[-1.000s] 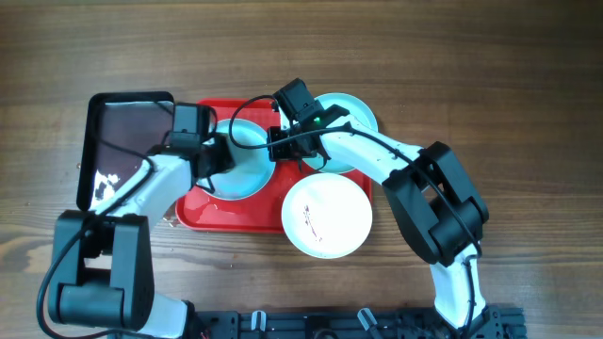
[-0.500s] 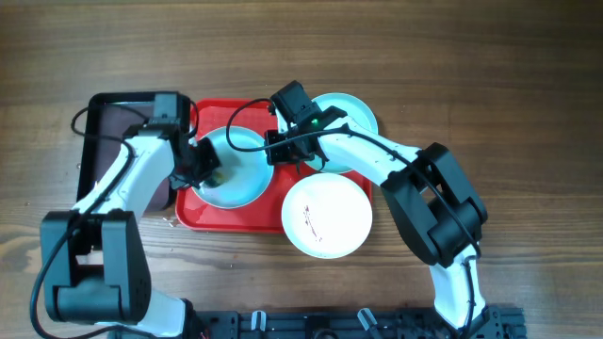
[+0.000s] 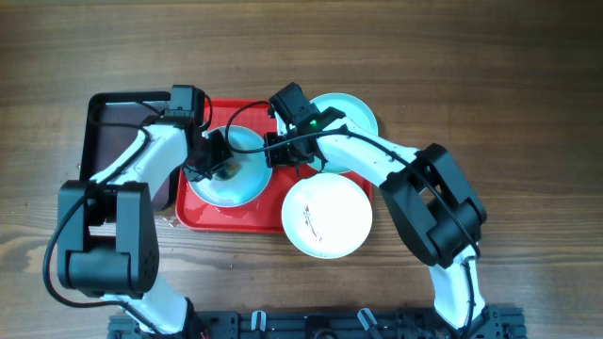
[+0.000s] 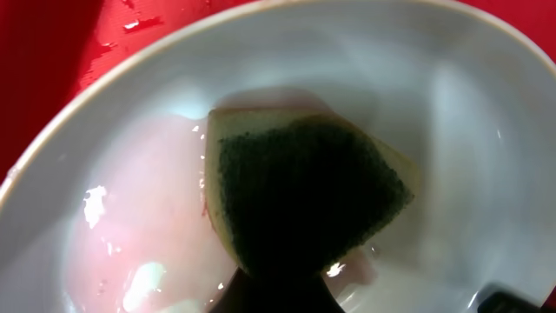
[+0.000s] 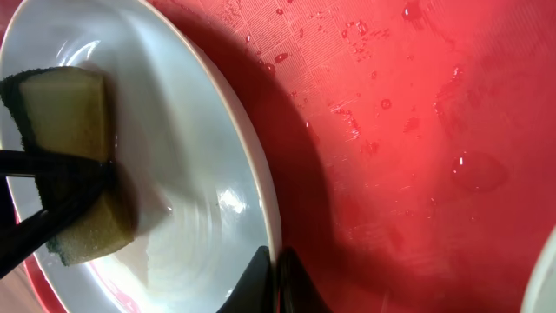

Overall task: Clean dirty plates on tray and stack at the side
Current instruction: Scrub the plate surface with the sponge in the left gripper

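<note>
A pale turquoise plate (image 3: 243, 184) lies on the red tray (image 3: 259, 218), wet inside. My left gripper (image 3: 217, 164) is shut on a yellow sponge with a dark green scouring face (image 4: 304, 187) and presses it into the plate's bowl (image 4: 460, 130). My right gripper (image 3: 274, 155) is shut on the plate's right rim (image 5: 257, 187), one finger on each side (image 5: 276, 274); the sponge (image 5: 74, 130) also shows in the right wrist view. Another pale turquoise plate (image 3: 350, 115) sits at the tray's back right. A white plate (image 3: 327, 215) with thin brown smears lies at the tray's front right edge.
A black rectangular tray (image 3: 113, 141) stands left of the red tray, under my left arm. Water drops lie on the red tray floor (image 5: 417, 130). Bare wooden table (image 3: 528, 94) surrounds everything.
My left gripper has turned the sponge a little, in nearly the same spot on the plate. The right gripper has kept its hold on the rim.
</note>
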Robot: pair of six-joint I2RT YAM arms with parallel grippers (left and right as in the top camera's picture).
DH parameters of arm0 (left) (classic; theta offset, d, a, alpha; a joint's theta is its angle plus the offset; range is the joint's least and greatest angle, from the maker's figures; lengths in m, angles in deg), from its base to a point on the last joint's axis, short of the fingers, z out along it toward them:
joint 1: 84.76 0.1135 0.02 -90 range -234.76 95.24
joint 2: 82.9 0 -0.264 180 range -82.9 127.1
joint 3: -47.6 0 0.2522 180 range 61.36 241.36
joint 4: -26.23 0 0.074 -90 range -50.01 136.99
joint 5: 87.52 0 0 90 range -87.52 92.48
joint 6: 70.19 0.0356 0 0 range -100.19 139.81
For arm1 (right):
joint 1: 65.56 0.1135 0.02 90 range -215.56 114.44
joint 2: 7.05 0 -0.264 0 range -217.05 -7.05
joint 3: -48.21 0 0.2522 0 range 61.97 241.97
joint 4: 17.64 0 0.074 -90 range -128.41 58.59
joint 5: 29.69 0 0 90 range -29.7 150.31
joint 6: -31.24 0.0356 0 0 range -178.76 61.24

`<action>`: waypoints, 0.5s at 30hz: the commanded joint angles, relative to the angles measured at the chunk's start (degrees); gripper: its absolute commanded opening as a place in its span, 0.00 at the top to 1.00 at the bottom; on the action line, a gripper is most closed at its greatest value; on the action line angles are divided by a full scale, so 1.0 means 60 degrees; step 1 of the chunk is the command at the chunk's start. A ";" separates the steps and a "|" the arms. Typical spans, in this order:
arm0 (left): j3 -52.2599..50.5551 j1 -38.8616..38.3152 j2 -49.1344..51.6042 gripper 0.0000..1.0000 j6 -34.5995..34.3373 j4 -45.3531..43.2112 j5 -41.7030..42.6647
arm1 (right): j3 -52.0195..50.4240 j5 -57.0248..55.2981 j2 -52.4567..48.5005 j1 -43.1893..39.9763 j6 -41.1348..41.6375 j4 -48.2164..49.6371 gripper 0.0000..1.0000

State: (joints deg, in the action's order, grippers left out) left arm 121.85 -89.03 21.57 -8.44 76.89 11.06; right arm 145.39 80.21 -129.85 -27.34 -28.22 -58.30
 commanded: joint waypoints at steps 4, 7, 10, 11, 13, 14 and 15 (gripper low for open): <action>0.0277 0.0076 0.0678 0.96 -0.0597 0.1096 -0.0965 | 0.0149 0.0331 -0.0229 0.0073 -0.0109 0.0044 0.95; 0.1268 0.0233 0.0678 0.96 -0.1169 0.2721 -0.2091 | 0.0149 0.0335 -0.0233 0.0073 -0.0106 0.0044 0.95; 0.2007 0.0302 0.0678 0.96 -0.1195 0.3173 -0.2357 | 0.0149 0.0335 -0.0229 0.0073 -0.0109 0.0044 0.96; 0.2087 0.0288 0.0678 0.96 -0.1191 0.3133 -0.2229 | 0.0149 0.0339 -0.0229 0.0073 -0.0106 0.0040 0.96; 0.2098 0.0178 0.0681 0.96 -0.1082 0.2980 -0.1829 | 0.0149 0.0339 -0.0229 0.0073 -0.0109 0.0029 0.96; 0.2098 0.0087 0.0714 0.96 -0.1078 0.2958 -0.1719 | 0.0149 0.0335 -0.0229 0.0073 -0.0106 0.0018 0.96; 0.2098 -0.0004 0.0739 0.96 -0.1042 0.2943 -0.1679 | 0.0149 0.0335 -0.0229 0.0073 -0.0106 0.0015 0.96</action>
State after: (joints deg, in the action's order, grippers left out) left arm 133.15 -87.67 25.20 -13.75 94.99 1.46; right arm 145.39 81.06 -129.85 -26.93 -28.22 -58.28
